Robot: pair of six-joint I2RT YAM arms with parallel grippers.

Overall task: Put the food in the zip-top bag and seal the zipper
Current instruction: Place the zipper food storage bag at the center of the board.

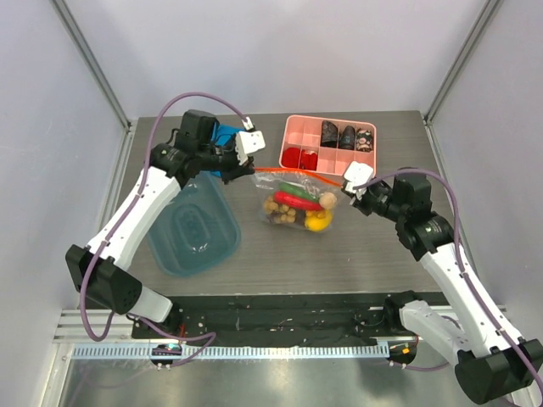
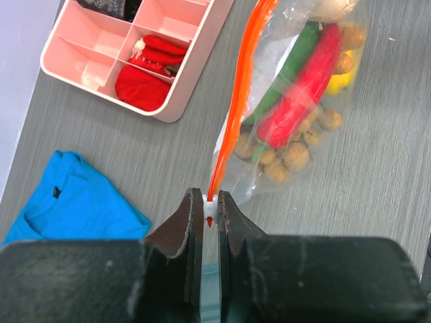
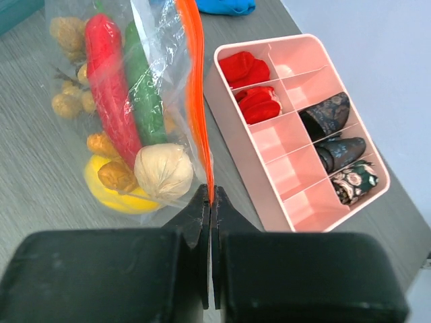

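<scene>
- The zipper [image 1: 288, 172] runs left to right across the middle of the top view, dipping slightly to the right, drawn straight between the two hands.
- The left hand [image 2: 209, 214] is pinched narrow on the white slider tab [image 2: 209, 204] at the strip's left end. The right hand [image 3: 211, 200] is clamped flat on its other end.
- The zip-top bag [image 1: 299, 208] spreads below the strip toward the lower frame, its body on the gray surface [image 1: 356, 254].
- Inside lie a red chili [image 3: 111, 94] and a green vegetable [image 3: 145, 94] side by side, a garlic bulb [image 3: 163, 171], a yellow pepper [image 3: 108, 192] and small tan balls [image 2: 296, 151].
- Creased, glaring film blurs the smaller pieces, and I cannot tell whether the zipper's tracks are pressed together.
- The pink divided box [image 1: 329, 144], upper right of centre, holds red items lower left and dark ones along its upper row.
- A teal tub [image 1: 193, 225] sits left, partly under the left arm. A blue cloth [image 2: 67, 202] lies beyond it.
</scene>
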